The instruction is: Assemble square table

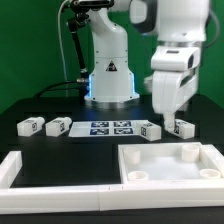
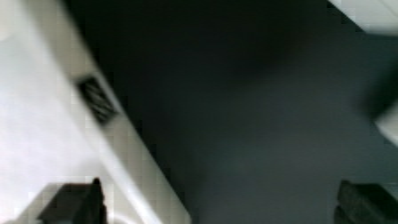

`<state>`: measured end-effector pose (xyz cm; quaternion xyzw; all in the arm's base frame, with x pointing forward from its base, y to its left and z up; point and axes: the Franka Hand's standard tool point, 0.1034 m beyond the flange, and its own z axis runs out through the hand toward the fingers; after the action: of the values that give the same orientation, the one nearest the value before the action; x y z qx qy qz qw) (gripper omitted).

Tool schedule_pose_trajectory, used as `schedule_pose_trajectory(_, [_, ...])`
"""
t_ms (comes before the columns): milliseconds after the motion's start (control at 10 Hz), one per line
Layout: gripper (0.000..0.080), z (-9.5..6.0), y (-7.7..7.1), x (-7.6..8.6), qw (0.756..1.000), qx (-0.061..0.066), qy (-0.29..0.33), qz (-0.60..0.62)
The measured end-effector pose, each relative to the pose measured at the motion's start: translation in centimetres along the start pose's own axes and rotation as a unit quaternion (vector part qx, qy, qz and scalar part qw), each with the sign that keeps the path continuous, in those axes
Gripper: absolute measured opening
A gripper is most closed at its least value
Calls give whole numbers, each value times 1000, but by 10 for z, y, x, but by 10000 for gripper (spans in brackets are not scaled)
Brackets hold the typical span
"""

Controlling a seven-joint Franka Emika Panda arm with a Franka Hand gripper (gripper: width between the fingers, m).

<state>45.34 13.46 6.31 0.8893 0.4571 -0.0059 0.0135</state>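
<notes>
The square table top [image 1: 208,172], a white tray with a raised rim and round corner sockets, lies at the front on the exterior view's right. Four white tagged legs lie in a row behind it: two on the left [image 1: 30,125] [image 1: 57,126] and two on the right [image 1: 150,130] [image 1: 182,126]. My gripper [image 1: 168,112] hangs in front of the rightmost leg. In the wrist view my gripper [image 2: 221,205] is open with nothing between its fingers. A blurred white part with a black tag [image 2: 98,100] runs beside one fingertip [image 2: 71,205].
The marker board [image 1: 108,127] lies flat between the leg pairs, in front of the robot base [image 1: 110,80]. A white barrier strip [image 1: 12,170] stands at the front left, and another [image 1: 90,200] runs along the front edge.
</notes>
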Motion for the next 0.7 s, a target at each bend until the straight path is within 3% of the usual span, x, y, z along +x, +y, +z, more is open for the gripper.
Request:
schedule_pose_trajectory(100, [649, 1, -6, 4, 1000, 2, 1, 24])
schedule_pose_trajectory(400, [649, 2, -6, 4, 994, 6, 1, 108])
schedule_pose_trajectory(600, [649, 2, -11, 7, 980, 11, 3, 201])
schedule_pose_trajectory(700, [649, 5, -31, 13, 968, 14, 4, 250])
